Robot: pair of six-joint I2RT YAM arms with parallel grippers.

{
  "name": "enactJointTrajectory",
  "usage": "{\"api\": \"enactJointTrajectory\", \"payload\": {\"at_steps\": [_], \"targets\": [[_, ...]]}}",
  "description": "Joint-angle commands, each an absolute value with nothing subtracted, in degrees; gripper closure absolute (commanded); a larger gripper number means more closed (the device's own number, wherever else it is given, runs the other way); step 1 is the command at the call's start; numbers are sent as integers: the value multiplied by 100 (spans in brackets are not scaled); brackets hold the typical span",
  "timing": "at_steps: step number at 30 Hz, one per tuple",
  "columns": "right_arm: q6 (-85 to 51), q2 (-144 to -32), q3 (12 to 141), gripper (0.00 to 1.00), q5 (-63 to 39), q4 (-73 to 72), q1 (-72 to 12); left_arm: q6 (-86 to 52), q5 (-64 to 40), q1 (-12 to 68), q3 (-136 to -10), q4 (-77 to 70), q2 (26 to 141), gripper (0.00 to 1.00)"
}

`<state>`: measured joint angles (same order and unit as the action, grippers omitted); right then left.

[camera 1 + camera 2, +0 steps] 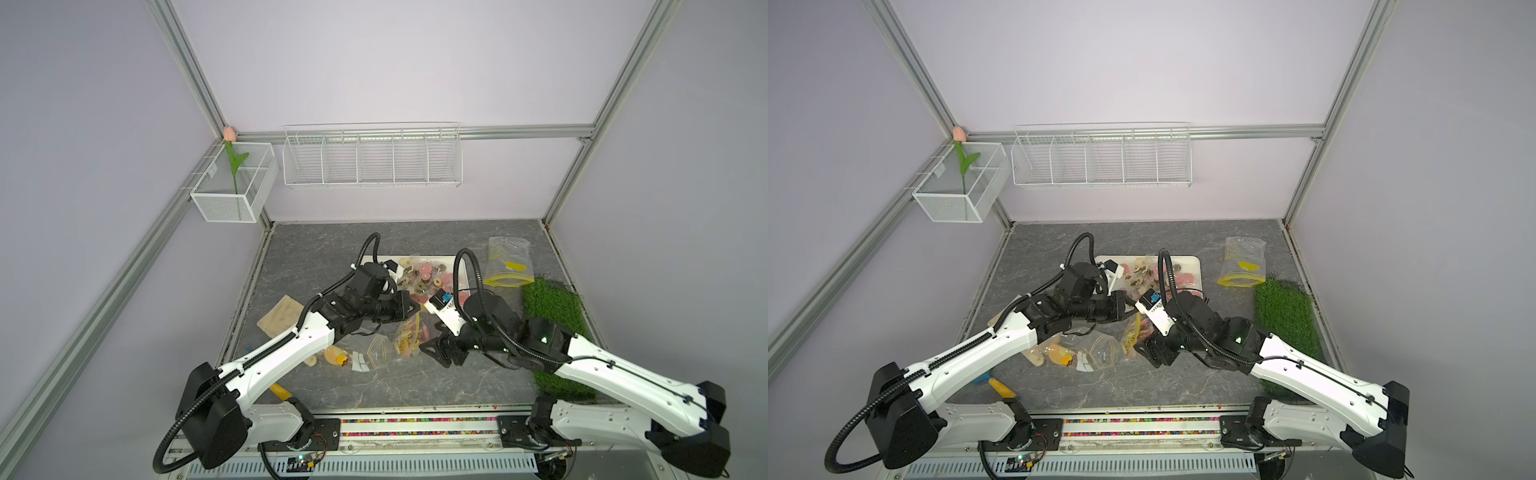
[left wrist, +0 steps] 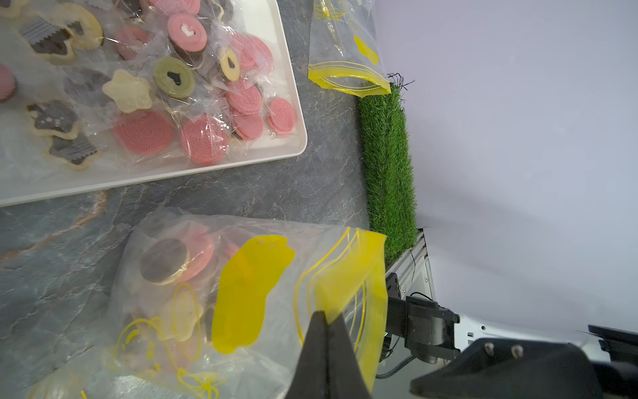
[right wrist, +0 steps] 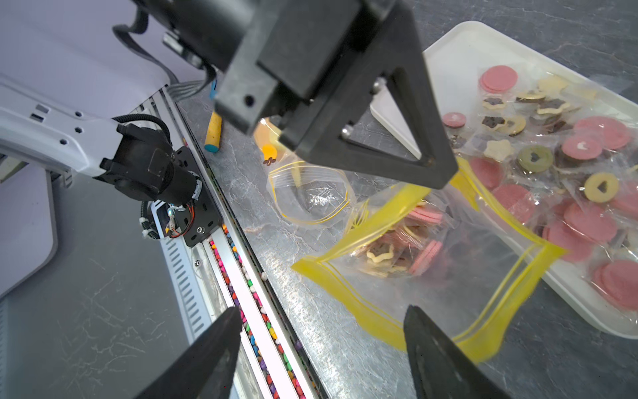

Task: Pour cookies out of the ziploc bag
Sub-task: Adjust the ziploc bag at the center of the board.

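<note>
Mid-table, one white tray (image 2: 299, 140) holds most cookies (image 2: 203, 138). Three zip bags: one ziploc bag (image 2: 241, 286) just near of the tray with a few cookies inside, a second bag (image 2: 345, 41) far right, a third bag (image 3: 310, 200) near left. Left gripper (image 2: 326, 316) clamps the ziploc bag's yellow rim; right gripper (image 3: 322, 311) jaws gape apart beside its mouth.

the left arm (image 1: 286, 353) and right arm (image 1: 623, 374) wear glossy white shells on their long links, with matte black housings at the joints. behind each gripper a ribbed black cable conduit (image 1: 456, 278) loops off the wrist. the right gripper (image 3: 321, 312) has black fingers (image 3: 435, 352) that taper to points. the left gripper (image 2: 328, 317) is the same black, and its triangular frame (image 3: 379, 165) is fastened with silver screws (image 3: 347, 131). a small green light (image 1: 543, 339) glows behind the right gripper.
</note>
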<state>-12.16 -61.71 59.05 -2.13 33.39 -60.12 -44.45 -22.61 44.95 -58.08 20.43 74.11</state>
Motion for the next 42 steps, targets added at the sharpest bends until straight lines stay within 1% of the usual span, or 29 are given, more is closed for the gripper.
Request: {"api": "enactJointTrajectory", "payload": {"at_steps": [1, 8, 12, 17, 22, 26, 29, 37, 42], "targets": [[-988, -6454, 6070, 24, 75, 3191, -6115, -4639, -2361, 4473, -6094, 1978, 7500, 100], [-1225, -7040, 6170, 24, 475, 3095, -6242, -4693, -2270, 4432, -6152, 1996, 7550, 100], [-1246, -7204, 6111, 27, 878, 3067, -6406, -4685, -2294, 4390, -6144, 1978, 7559, 100], [-1402, -7189, 5892, 32, 1044, 2875, -6501, -4711, -2333, 4333, -6111, 1943, 7584, 100], [-1484, -6920, 5583, 33, 1547, 2615, -6695, -4796, -2399, 4289, -5956, 1691, 7560, 100], [-1267, -6387, 5072, 32, 1371, 1914, -6705, -4825, -2626, 4245, -5893, 1572, 7611, 100], [-1077, -6198, 4765, 32, 1295, 1726, -6698, -4816, -2735, 4236, -5889, 1551, 7629, 100], [-772, -6360, 4781, 34, 1370, 1665, -6701, -4903, -2844, 4236, -5871, 1511, 7645, 100], [-511, -6609, 4869, 38, 1457, 1607, -6698, -4943, -2898, 4236, -5871, 1511, 7701, 100]]}}
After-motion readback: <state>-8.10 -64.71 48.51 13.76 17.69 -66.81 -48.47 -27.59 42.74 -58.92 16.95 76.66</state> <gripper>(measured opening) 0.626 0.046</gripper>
